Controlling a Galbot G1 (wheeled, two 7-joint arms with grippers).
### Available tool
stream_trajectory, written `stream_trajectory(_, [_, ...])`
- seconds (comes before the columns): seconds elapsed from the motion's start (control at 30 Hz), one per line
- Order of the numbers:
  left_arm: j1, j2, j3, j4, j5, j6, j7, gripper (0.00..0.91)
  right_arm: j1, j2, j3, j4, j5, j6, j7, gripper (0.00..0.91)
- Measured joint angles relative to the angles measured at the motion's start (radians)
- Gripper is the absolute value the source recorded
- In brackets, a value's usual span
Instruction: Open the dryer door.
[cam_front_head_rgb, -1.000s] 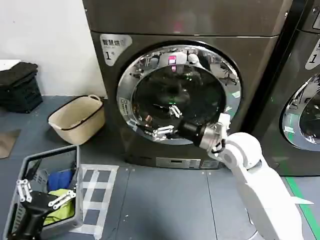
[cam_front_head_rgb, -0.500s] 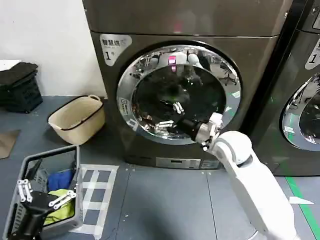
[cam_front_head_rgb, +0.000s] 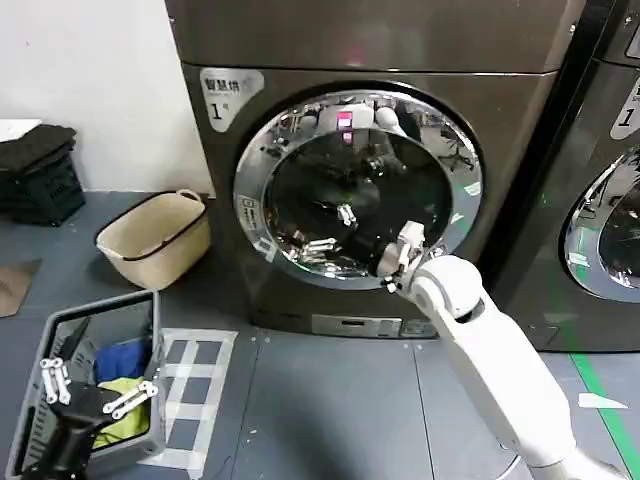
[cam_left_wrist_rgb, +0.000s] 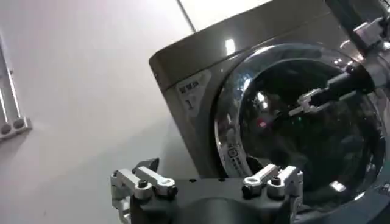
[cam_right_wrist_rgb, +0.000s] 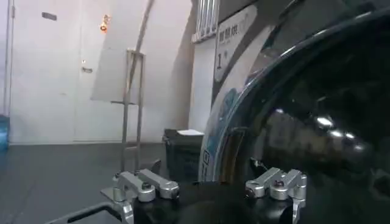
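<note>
The right claw (cam_front_head_rgb: 333, 230), fingers spread, reaches left across the shut door (cam_front_head_rgb: 357, 186) (left claw (cam_front_head_rgb: 90, 388) idles open, near-left).

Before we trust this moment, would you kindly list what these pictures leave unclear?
- Head view: whether the right tool touches the dryer door; it blends with the glass reflections.
- Head view: the door's latch; none can be made out on the chrome ring.
- Head view: the grey bin's contents, partly hidden by the left tool.
</note>
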Motion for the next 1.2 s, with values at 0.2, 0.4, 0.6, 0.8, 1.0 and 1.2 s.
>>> stream_trajectory(0.2, [-0.001,-0.001,0.0,-0.001,0.0,0.0,0.0,0.907,0.022,0.015,-0.026,-0.035,0.0,0.002,0.005,0.907])
stream_trajectory(0.4, [-0.002,-0.004,0.001,-0.003,0.003,0.0,0.001,0.907,0.044,0.029,-0.052,-0.066,-0.002,0.009,0.012,0.907])
stream_trajectory(0.6, [-0.002,-0.005,0.003,-0.004,0.008,-0.002,0.002,0.907,0.063,0.048,-0.065,-0.101,-0.004,0.019,0.005,0.907])
stream_trajectory(0.8, [-0.002,-0.007,0.003,-0.007,0.008,-0.002,0.002,0.907,0.076,0.065,-0.075,-0.142,-0.004,0.041,-0.003,0.907])
stream_trajectory(1.0, [-0.002,-0.007,0.004,-0.008,0.008,-0.003,0.003,0.907,0.087,0.076,-0.083,-0.183,-0.006,0.045,-0.004,0.907])
stream_trajectory(1.2, [-0.001,-0.008,0.004,-0.008,0.009,-0.003,0.003,0.907,0.098,0.083,-0.094,-0.21,-0.01,0.049,-0.004,0.907])
